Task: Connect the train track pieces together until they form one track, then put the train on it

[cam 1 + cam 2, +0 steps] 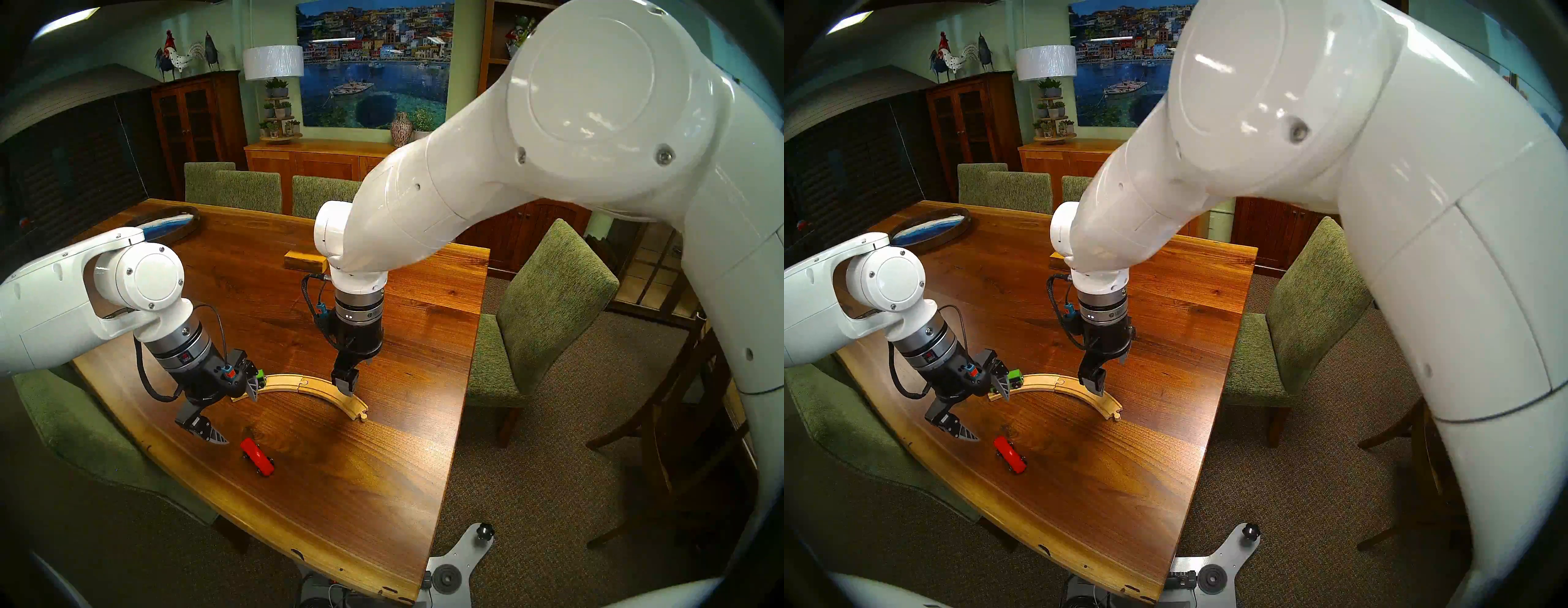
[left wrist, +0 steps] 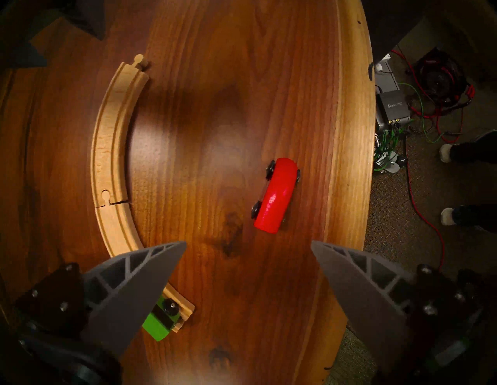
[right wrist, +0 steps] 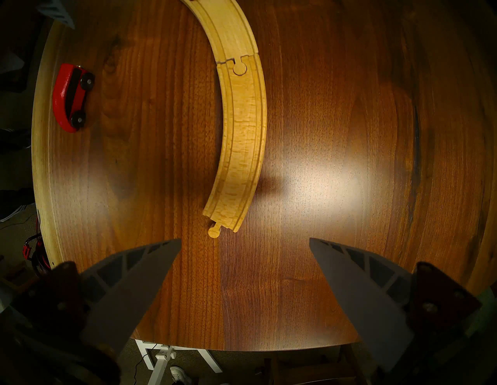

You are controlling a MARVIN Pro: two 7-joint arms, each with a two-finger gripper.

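Wood: the surface is dark glossy walnut with a paler rim.
Track: two pale grooved curves joined as one arc, peg seated in socket at the seam; a free peg ends the arc at 4 o'clock in the head view.
Green car: on the arc's 9 o'clock end, partly hidden behind a finger of the left tool.
Red car: off the track, on its wheels on the bare surface, at 6 o'clock from the arc, near the front rim.
Left tool: jaws spread wide, empty, hanging above the surface between green car and red car.
Right tool: jaws spread wide, empty, poised above the arc's 3 o'clock half, touching nothing.
Block: yellow-brown wooden block at 12 o'clock, well apart from the track.
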